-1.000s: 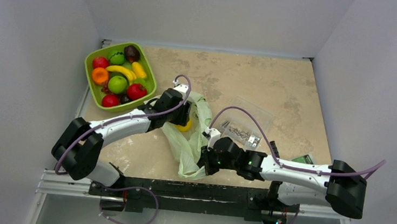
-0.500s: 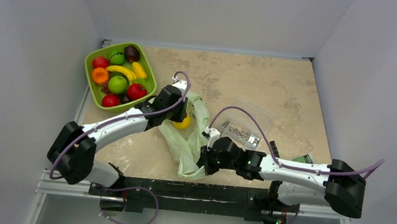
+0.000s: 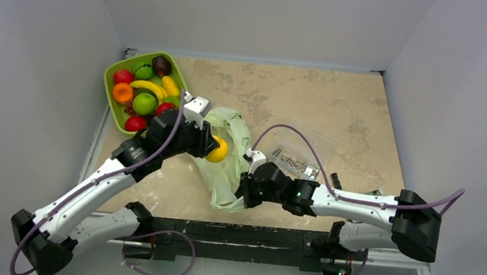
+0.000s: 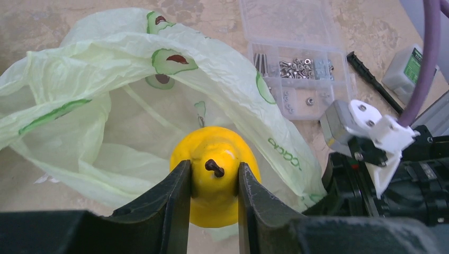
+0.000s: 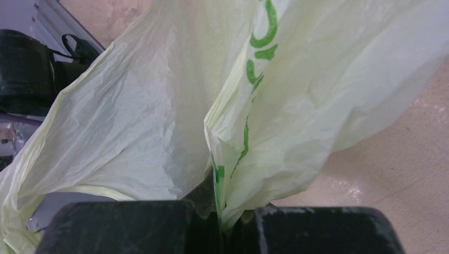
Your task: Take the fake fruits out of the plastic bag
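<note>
Left gripper [image 4: 213,182]: pinching the yellow toy fruit [image 4: 212,151] between both fingers, dark stem towards the wrist camera.
Yellow toy fruit [image 3: 218,150]: lifted at the open mouth of the plastic bag [image 3: 228,173], on the bag's 10 o'clock side in the top view.
Right gripper [image 5: 219,211]: pressed together on a fold of the bag's edge, at the bag's 4 o'clock.
Plastic bag [image 4: 106,106]: pale green, avocado prints, crumpled mid-surface [image 3: 311,97].
Other fruit inside the bag: cannot tell.
Clear screw box [image 3: 298,162]: near the bag, at its 3 o'clock.
Green tray [image 3: 111,109]: surface's 10 o'clock, filled with mixed toy fruit.
</note>
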Controlling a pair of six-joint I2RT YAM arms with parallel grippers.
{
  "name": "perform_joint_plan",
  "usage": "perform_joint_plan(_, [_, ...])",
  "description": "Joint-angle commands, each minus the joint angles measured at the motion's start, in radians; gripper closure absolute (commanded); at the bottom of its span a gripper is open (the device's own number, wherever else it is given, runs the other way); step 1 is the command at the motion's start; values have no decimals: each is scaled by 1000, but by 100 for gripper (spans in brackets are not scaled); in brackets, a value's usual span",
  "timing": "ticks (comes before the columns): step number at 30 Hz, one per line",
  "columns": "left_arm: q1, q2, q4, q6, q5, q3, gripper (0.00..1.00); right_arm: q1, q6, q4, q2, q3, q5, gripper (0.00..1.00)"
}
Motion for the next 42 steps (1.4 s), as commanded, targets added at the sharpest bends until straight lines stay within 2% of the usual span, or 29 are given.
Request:
perform_joint_plan(1, [18, -109, -135, 65, -204, 130, 100, 1, 34, -27, 34, 106, 112, 100])
perform_joint_plan(5, [85, -92, -171, 72, -449, 219, 100, -56, 56, -79, 98, 189, 187, 100])
perform_joint_plan(7, [161, -49, -170, 58, -497, 255, 100, -112, 62, -78, 124, 215, 194, 100])
perform_joint_plan(12, [418, 101, -71, 5, -434, 288, 100, -224, -8, -69, 184, 310, 229, 100])
perform_joint_plan(16, [539, 225, 1, -34, -405, 304, 100, -285, -95, -133, 256, 445, 272, 100])
perform_joint_plan(21, [604, 413, 110, 19, -363, 364, 100, -363, -161, -168, 338, 556, 285, 100])
perform_joint_plan(28, [633, 731, 11, 38, -324, 593, 100, -429, -220, -200, 434, 661, 260, 100])
perform_joint_plan(30, [639, 791, -6, 40, -316, 631, 89, -432, -239, -212, 456, 681, 246, 100])
perform_joint_plan(31, [643, 817, -21, 39, -310, 648, 79, -432, -250, -220, 462, 692, 238, 99])
perform_joint_plan(35, [658, 881, -63, 26, -282, 689, 52, -431, -289, -257, 460, 713, 214, 88])
perform_joint_plan(37, [658, 869, -56, 18, -281, 674, 12, -432, -307, -258, 436, 700, 207, 76])
perform_joint_plan(38, [658, 863, -61, 18, -280, 675, 2, -431, -315, -258, 426, 695, 208, 68])
perform_joint_plan(42, [658, 805, -100, 5, -287, 661, 0, -433, -340, -302, 385, 697, 204, 46])
